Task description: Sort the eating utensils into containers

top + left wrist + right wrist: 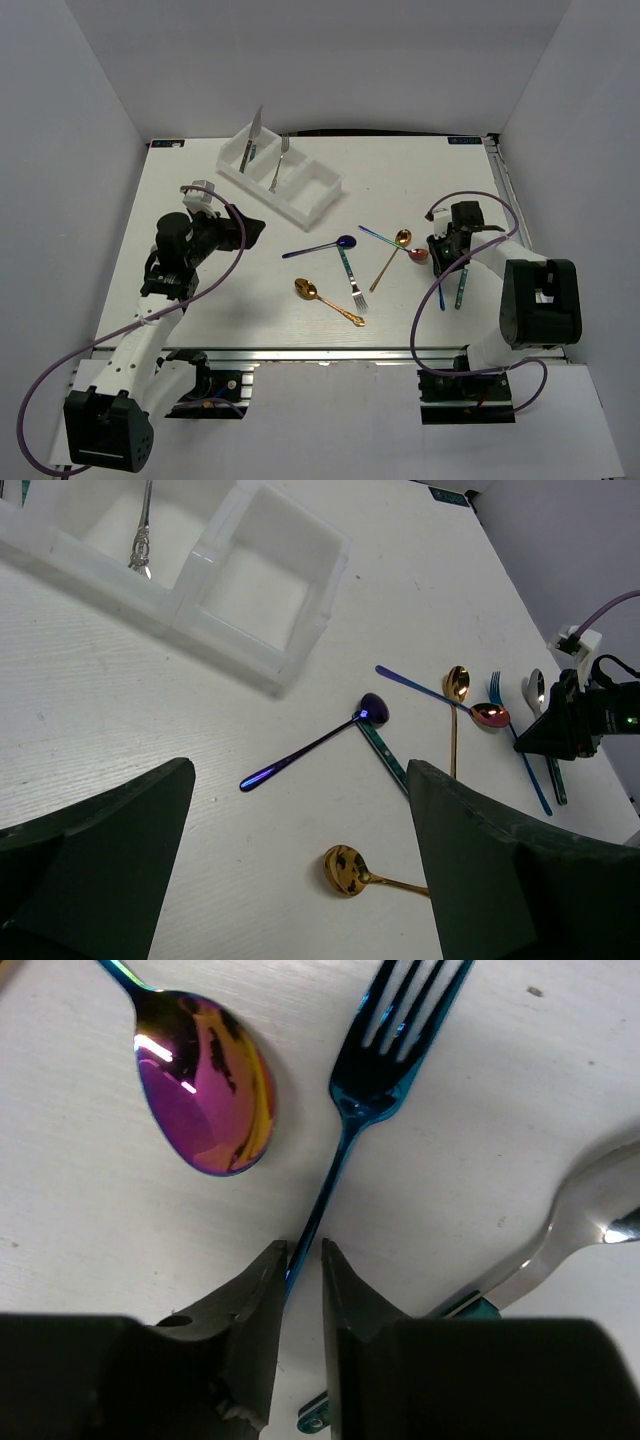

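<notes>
Right wrist view: my right claw (pixel 303 1260) sits slightly open astride the blue fork (pixel 352 1110) handle, near the counter's (pixel 560 1080) right edge. I centre it, squeeze firmly, then lift straight.

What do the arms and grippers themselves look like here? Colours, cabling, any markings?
Left arm and right arm: white links, black joint housings, a loose purple cable looping along each. Left gripper and right gripper have dark, matte, wedge-shaped fingers. No markings legible.
</notes>
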Controlling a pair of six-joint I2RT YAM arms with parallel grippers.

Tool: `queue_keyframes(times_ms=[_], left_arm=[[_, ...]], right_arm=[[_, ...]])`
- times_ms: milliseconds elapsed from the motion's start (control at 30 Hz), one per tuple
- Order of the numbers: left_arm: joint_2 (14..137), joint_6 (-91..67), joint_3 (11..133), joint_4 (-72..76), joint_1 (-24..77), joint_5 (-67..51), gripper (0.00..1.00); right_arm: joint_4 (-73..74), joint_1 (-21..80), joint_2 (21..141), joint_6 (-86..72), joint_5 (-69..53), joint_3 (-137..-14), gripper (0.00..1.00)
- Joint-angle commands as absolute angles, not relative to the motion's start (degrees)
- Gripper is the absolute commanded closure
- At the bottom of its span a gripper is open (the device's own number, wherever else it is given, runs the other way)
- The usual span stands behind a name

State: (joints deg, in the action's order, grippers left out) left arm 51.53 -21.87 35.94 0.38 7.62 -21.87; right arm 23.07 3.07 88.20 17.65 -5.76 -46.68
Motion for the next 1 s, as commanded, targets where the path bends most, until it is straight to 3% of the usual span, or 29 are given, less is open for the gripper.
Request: queue_keyframes(times_ms=[0, 67, 167, 300, 633, 967], left_arm=[[50.63, -21.18, 35.42, 0.53, 7.47, -22.67, 0.02], [50.62, -21.09, 35.42, 0.88, 7.47, -23.29, 0.02], [49.92, -20.92, 35.16, 2.98, 7.47, -27.32, 0.02], [49.66, -22.23, 33.32, 7.64, 7.47, -34.17, 0.02], [62.22, -37.43, 40.14, 13.53, 12.28, -49.31, 0.02], [76.80, -43.32, 57.82, 13.88, 32.16, -34.64, 0.04]], right_arm=[[20.22, 3.16, 89.30, 17.40, -3.61, -46.32, 0.75], [19.87, 3.16, 89.21, 17.31, -3.34, -45.62, 0.80], [19.51, 3.16, 89.03, 16.96, -3.25, -45.26, 0.94], [19.33, 2.90, 88.07, 16.61, -4.74, -46.23, 1.00], [20.65, 0.62, 78.76, 16.17, -14.14, -51.76, 1.00], [17.58, 0.62, 64.44, 15.30, -27.93, -53.79, 1.00]])
